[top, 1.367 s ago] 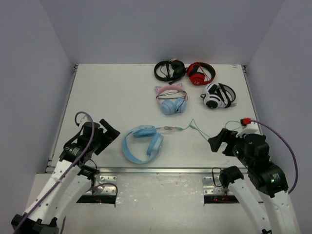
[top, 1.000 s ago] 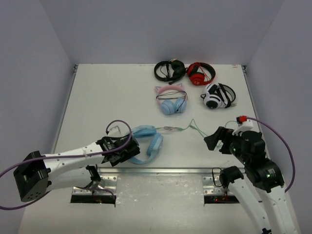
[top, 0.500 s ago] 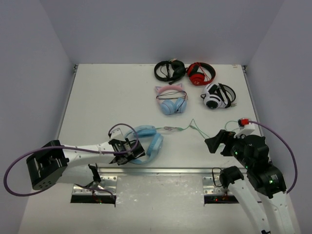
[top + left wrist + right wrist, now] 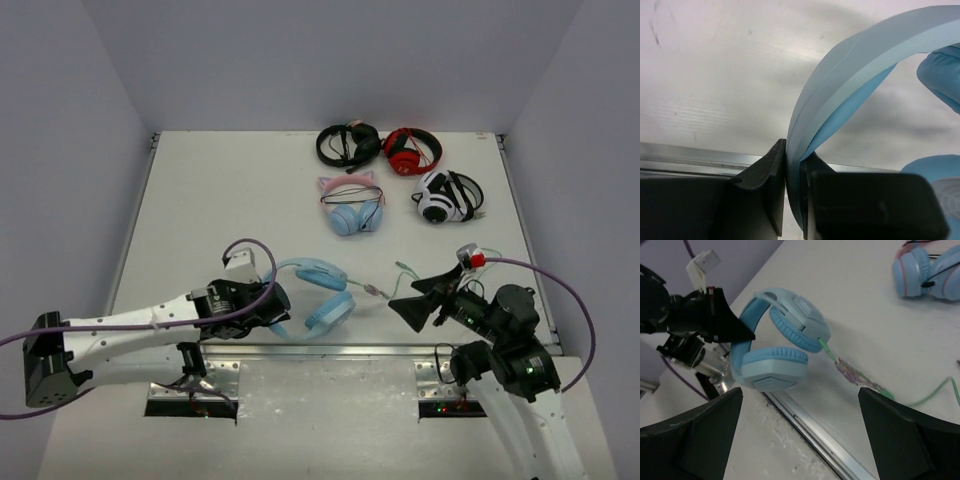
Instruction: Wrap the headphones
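Observation:
The light blue headphones (image 4: 330, 312) sit near the table's front edge, left of centre. My left gripper (image 4: 275, 305) is shut on their headband (image 4: 840, 75), which is pinched flat between the two black fingers (image 4: 765, 170). The thin green cable (image 4: 402, 270) runs right from the cups, with a small bundled section (image 4: 855, 375). My right gripper (image 4: 410, 305) hovers open just right of the cups, above the cable, with nothing between its fingers (image 4: 695, 435). In the right wrist view the cups (image 4: 775, 365) and my left gripper (image 4: 735, 330) lie ahead.
A pink-and-blue cat-ear pair (image 4: 350, 205) lies mid-table. A white-and-black pair (image 4: 445, 197), a black pair (image 4: 347, 145) and a red pair (image 4: 412, 150) lie at the back. The metal rail (image 4: 330, 348) marks the front edge, close under the headphones.
My left gripper reached the headband, shut on it and shifted the headphones slightly right. My right arm swung left toward the cable, staying open.

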`<act>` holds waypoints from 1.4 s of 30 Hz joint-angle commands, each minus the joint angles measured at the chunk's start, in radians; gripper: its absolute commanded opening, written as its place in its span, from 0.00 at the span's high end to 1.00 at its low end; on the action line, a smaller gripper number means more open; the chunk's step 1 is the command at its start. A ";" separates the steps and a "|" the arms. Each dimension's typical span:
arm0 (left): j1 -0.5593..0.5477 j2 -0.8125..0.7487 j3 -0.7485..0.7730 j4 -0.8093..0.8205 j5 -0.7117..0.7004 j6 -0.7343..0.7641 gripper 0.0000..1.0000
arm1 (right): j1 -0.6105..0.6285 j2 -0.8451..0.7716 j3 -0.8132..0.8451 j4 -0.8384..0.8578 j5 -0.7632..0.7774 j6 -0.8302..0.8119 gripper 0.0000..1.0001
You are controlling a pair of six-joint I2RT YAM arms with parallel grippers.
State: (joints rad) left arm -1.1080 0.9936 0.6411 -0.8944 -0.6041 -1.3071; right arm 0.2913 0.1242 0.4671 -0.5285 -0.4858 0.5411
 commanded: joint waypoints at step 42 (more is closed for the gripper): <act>-0.010 -0.101 0.648 0.348 -0.715 1.244 0.99 | 0.192 0.428 -0.012 0.388 0.424 -0.237 0.82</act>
State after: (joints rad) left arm -1.1133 0.8982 1.3048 -0.8669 -1.2797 -0.1833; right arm 0.4808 0.5407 0.3408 -0.0021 -0.1669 0.3492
